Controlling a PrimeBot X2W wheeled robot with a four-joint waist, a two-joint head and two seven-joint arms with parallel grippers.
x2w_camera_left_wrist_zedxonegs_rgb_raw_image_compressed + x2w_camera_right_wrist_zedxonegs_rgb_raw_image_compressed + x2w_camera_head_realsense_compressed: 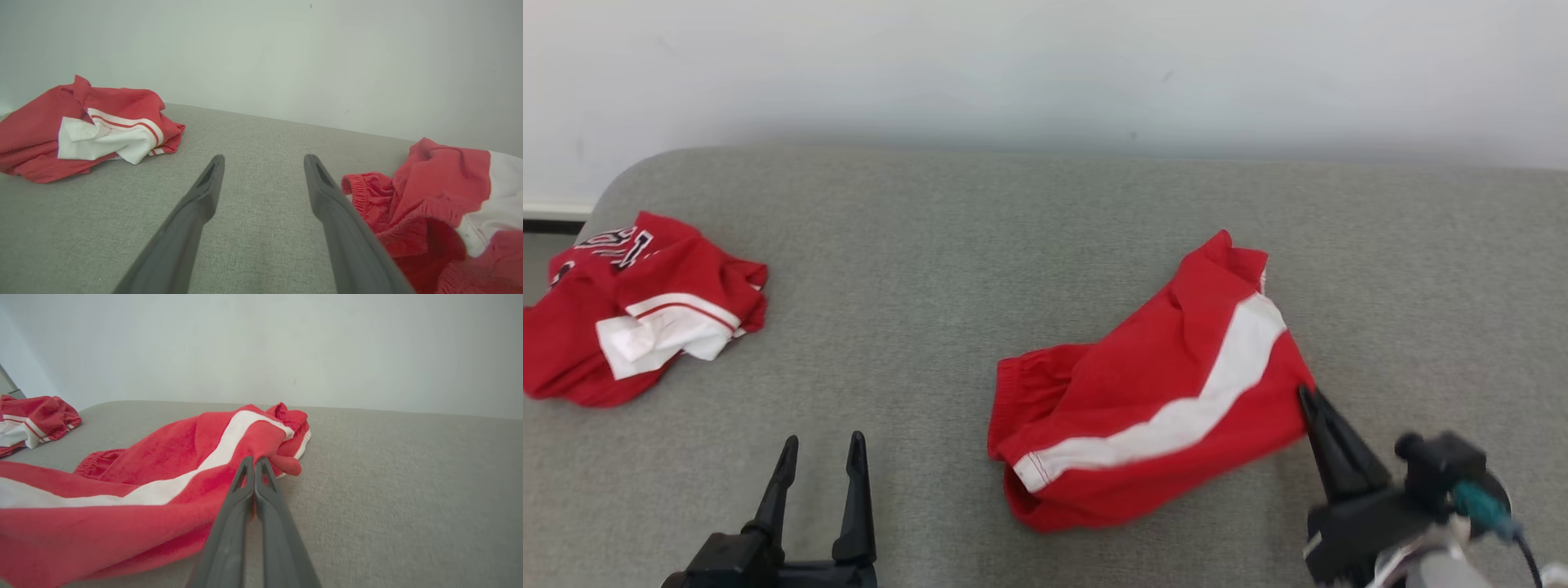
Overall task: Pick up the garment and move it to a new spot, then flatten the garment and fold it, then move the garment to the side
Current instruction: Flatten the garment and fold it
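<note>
Red crumpled jersey, white panel showing, lies well off to the left of your left pincer. Leave it; by my reading it is not the piece in hand.

Left pincer: fingers apart, holding nothing, over bare grey upholstery.

The garment, red shorts with a white stripe, lies rumpled between the two pincers. Its elastic waistband sits near the left pincer's right finger.

Right pincer: fingers together, clamped on a small fold at the garment's right edge.

Risks as you go:
- The bite looks thin, only a pinch at the tips. Lift fast and the cloth may slip out.
- You may have caught one layer only. The garment would then hang open and twisted, and be harder to flatten.
- A one-corner lift lets the rest drag across the upholstery toward the left pincer, where the waistband could snag on the spread fingers.
- Carry it too far left and it lands on the jersey. The colours match, so the two are easy to mix up.
</note>
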